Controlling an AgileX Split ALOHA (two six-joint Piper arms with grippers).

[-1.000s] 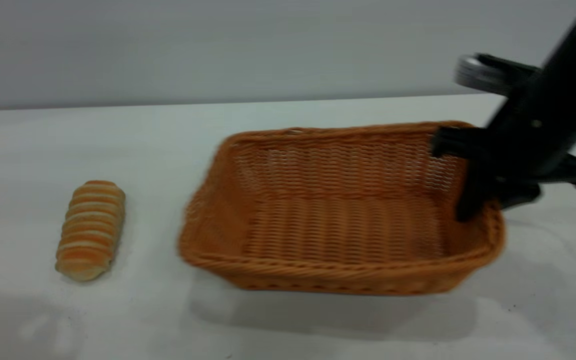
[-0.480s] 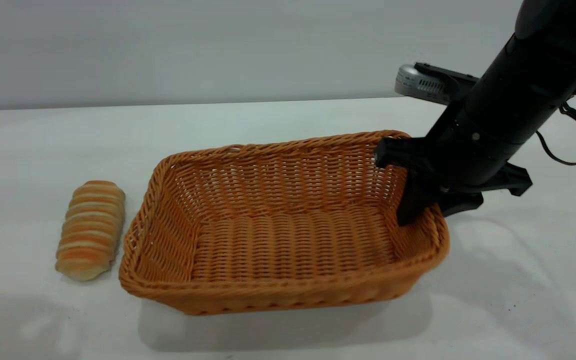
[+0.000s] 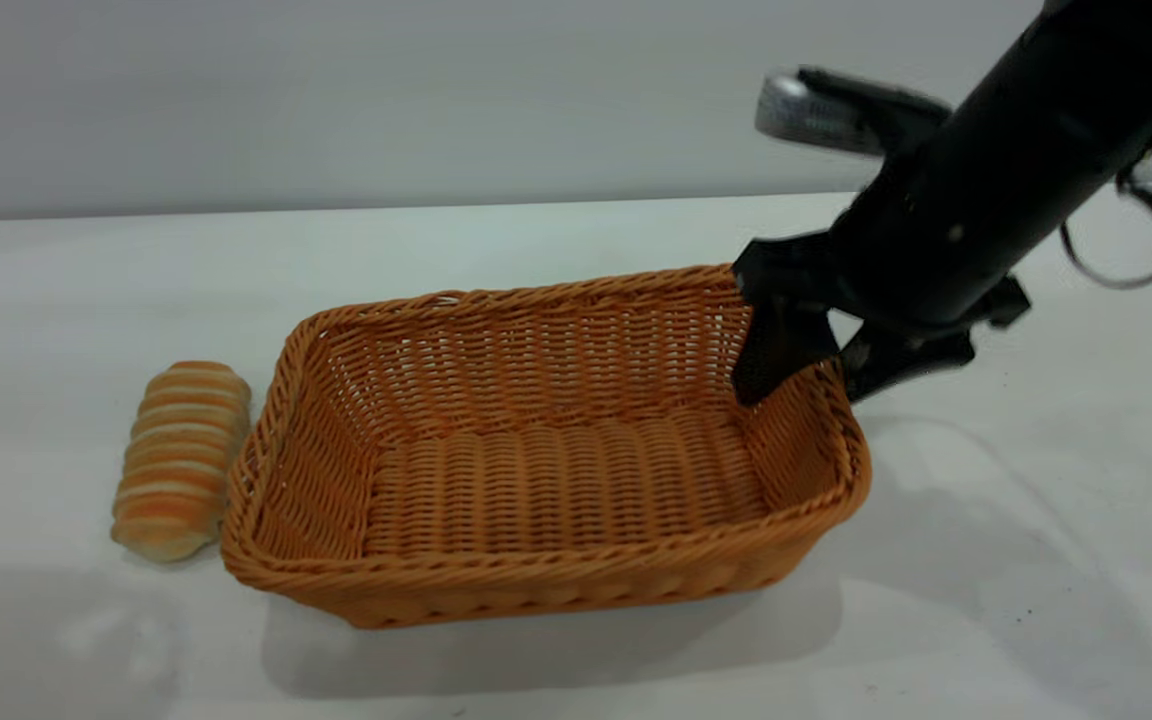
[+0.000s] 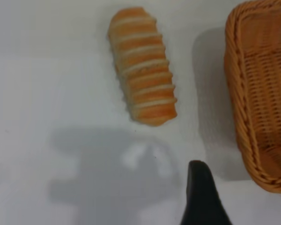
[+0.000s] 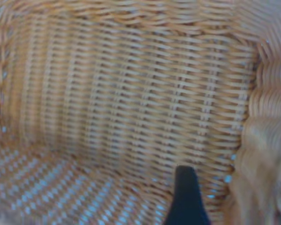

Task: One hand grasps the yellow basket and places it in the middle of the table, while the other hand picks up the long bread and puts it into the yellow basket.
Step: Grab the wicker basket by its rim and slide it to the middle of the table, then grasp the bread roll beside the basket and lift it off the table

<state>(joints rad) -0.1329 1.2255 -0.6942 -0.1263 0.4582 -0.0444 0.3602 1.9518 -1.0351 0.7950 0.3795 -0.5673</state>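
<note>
- Step: setting basket mid-table. Judgement: let go cleanly, lift straight up so the rim doesn't drag.
- Right gripper (image 3: 814,362): arm slants down from upper right; fingers straddle wicker basket (image 3: 546,470) right rim, gap showing, looks slackened.
- Left gripper (image 4: 202,197): above table (image 3: 576,230) near bread; finger spread, can't tell.
- Striped bread roll (image 3: 182,458): on table, just beside basket's left end, apart.

Long bread (image 3: 181,460) — just left of yellow basket (image 3: 546,585).

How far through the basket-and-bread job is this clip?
Roughly halfway. The right gripper straddles the basket rim, one finger inside and one outside, with the basket near mid-table. The bread lies untouched on the table beside the basket's left end; the left gripper's finger hovers near it.
</note>
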